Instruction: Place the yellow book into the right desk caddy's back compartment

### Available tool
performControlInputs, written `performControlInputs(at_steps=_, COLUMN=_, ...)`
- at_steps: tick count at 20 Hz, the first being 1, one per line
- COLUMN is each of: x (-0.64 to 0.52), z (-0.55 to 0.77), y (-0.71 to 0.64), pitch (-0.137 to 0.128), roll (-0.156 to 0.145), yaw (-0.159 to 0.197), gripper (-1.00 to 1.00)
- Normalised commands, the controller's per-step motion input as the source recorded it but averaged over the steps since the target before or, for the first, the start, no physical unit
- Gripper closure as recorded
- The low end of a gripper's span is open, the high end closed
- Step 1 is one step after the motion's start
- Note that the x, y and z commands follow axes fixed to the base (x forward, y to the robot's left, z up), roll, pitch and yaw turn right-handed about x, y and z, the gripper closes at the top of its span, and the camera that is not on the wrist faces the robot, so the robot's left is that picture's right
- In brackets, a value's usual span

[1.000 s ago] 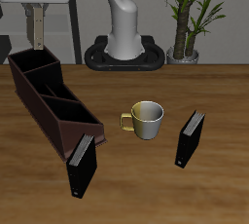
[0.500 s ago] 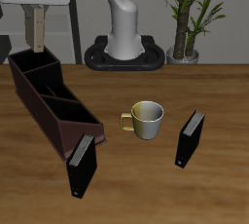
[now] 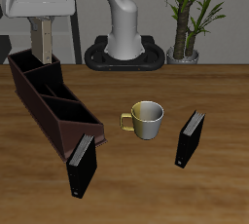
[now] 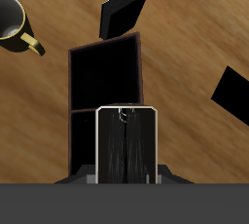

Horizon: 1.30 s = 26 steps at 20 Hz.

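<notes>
Lowered since half a second ago, the gripper (image 3: 43,21) now brings the yellow book (image 3: 43,41) down until its bottom edge reaches the rim of the right desk caddy's (image 3: 58,106) back compartment (image 3: 30,69); nothing else on the table (image 3: 146,184) has shifted.

Largest on the wooden table is the dark maroon caddy, a long open box running diagonally from the back toward the table's front edge, split into four cells. The back compartment is the end cell farthest from the front edge. Directly above it hangs the slim tan book, held upright with its long axis vertical and its lower edge pointing down into that cell. The fingers are closed on the book's upper end.

In the wrist view the book (image 4: 126,145) shows as a dark upright slab hanging over the caddy's (image 4: 105,45) dark cells.

Two black books stand upright: one (image 3: 82,164) just beside the caddy's near end, the other (image 3: 190,137) well apart, beyond a metallic mug (image 3: 147,119) with a yellow handle that sits between them.
</notes>
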Motion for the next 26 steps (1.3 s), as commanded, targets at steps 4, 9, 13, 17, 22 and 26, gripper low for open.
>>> performControlInputs(at_steps=4, x=0.13, z=-0.18, y=-0.01, pitch=0.01, roll=-0.01, yaw=0.009, gripper=1.0)
performControlInputs(at_steps=9, x=-0.01, z=-0.16, y=0.02, pitch=0.023, roll=0.012, yaw=0.013, gripper=1.0)
performControlInputs(at_steps=13, x=-0.03, z=-0.1, y=0.06, pitch=0.016, roll=0.003, yaw=-0.007, gripper=1.0)
performControlInputs(at_steps=17, x=-0.02, z=-0.08, y=0.11, pitch=0.005, roll=0.014, yaw=0.01, gripper=1.0)
performControlInputs(at_steps=22, x=-0.01, z=-0.08, y=-0.02, pitch=0.003, roll=-0.011, yaw=0.001, gripper=1.0)
performControlInputs(at_steps=26, x=-0.04, z=-0.17, y=-0.09, pitch=0.02, roll=-0.013, yaw=0.004, gripper=1.0)
